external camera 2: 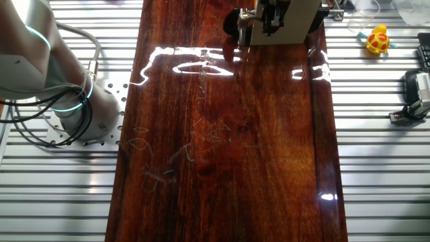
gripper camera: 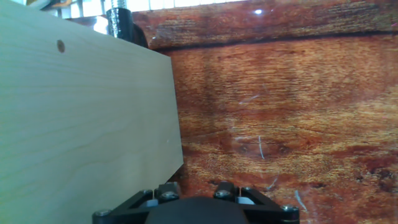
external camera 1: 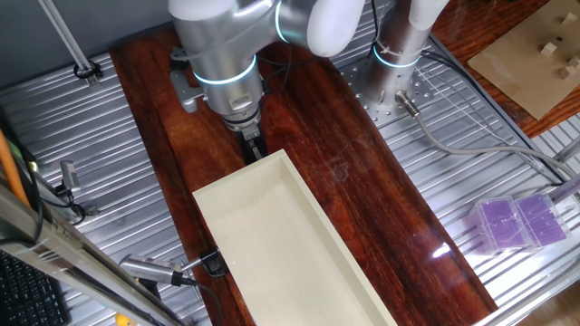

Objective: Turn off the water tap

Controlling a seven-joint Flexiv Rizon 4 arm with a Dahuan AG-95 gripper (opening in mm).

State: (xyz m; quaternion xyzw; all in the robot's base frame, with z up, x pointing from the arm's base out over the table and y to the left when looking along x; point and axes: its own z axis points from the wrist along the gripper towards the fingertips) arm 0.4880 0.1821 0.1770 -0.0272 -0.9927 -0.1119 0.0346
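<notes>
The tap (external camera 1: 149, 270) is a small chrome fitting lying at the near left of the dark wooden board (external camera 1: 362, 181), beside a black clamp (external camera 1: 213, 263) at the long side of the cream box (external camera 1: 281, 244). My gripper (external camera 1: 255, 145) points down at the far end of that box, well away from the tap, with its fingers close together and nothing in them. In the other fixed view the gripper (external camera 2: 269, 20) is at the box's end (external camera 2: 295, 23). The hand view shows the gripper's body (gripper camera: 199, 211), the dark wooden board, the box wall (gripper camera: 81, 118) and a black cylindrical part (gripper camera: 118, 22) beyond it.
The box takes up the near half of the board. The arm's base (external camera 1: 399, 45) stands at the far right on the ribbed metal table. A purple plastic case (external camera 1: 518, 222) lies at the right. A yellow toy (external camera 2: 378, 39) and a black device (external camera 2: 416, 94) sit off the board.
</notes>
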